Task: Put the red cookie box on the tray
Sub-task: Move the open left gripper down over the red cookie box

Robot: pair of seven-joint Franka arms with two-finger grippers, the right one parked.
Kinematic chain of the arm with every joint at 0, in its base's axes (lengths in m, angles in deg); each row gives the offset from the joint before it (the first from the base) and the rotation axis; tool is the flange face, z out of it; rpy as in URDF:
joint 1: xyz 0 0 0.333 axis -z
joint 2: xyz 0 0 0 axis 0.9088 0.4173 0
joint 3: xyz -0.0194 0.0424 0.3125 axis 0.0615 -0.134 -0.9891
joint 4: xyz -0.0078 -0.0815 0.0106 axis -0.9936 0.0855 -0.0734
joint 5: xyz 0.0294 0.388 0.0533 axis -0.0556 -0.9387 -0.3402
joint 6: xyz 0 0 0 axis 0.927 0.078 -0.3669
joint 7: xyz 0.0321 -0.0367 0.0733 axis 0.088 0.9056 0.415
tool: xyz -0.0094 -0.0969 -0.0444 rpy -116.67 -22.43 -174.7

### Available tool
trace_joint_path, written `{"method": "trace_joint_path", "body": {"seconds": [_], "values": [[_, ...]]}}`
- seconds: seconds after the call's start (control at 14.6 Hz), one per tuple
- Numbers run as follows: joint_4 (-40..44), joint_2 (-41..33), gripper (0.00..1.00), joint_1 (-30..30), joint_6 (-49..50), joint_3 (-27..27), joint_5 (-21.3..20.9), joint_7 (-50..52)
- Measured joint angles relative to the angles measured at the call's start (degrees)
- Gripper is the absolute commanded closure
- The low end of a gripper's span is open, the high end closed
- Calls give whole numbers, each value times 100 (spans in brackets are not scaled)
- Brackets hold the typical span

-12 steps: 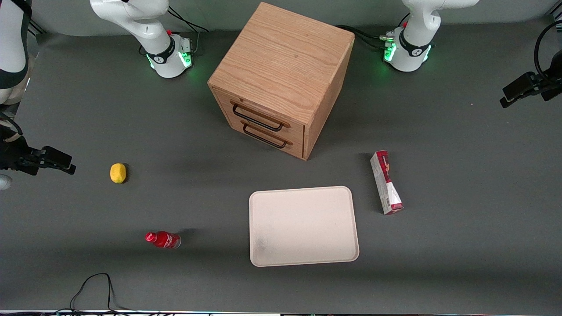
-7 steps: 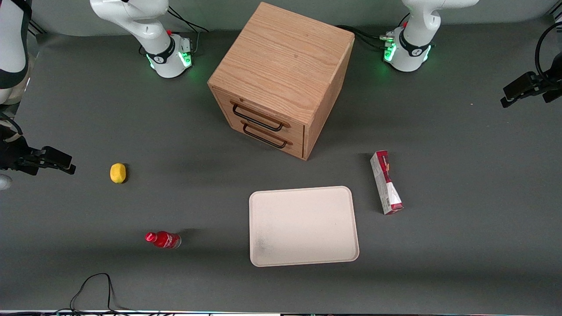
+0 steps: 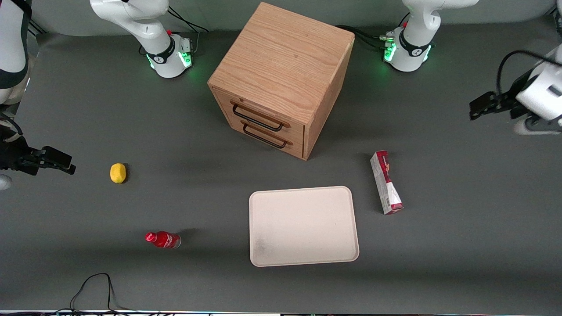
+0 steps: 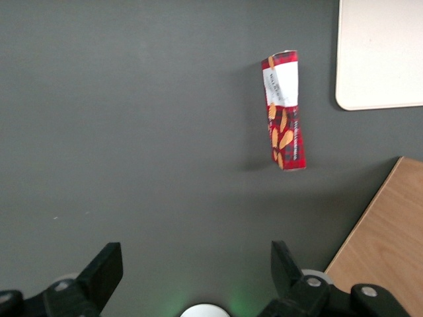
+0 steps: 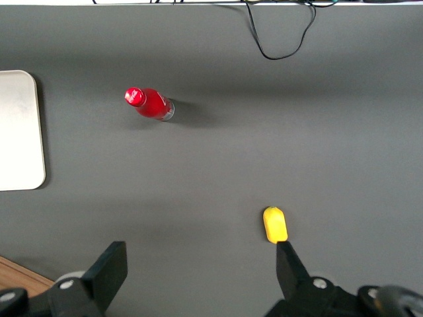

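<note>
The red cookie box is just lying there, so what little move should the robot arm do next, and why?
Probably bring the open gripper over and above the red cookie box. The box lies untouched on the table beside the tray, and the gripper holds nothing and hangs well off toward the working arm's end.

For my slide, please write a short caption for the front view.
The open hand hovers toward the working arm's end of the table, while the red cookie box lies beside the tray.

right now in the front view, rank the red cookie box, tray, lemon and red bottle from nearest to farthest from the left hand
The left hand hangs open above the working arm's end of the table.
1. red cookie box, beside the tray on that end.
2. tray, mid-table, in front of the drawer cabinet.
3. red bottle, toward the parked arm's end.
4. lemon, farther toward that end.
</note>
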State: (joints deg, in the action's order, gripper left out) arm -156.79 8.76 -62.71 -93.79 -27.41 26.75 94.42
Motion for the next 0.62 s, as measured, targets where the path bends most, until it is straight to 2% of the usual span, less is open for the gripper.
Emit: {"method": "trace_joint_path", "body": {"seconds": [0.21,0.62], "values": [[-2,535,0,89,-612,262,-2,436],[-75,1887,0,562,-2011,376,-70,1832]]}}
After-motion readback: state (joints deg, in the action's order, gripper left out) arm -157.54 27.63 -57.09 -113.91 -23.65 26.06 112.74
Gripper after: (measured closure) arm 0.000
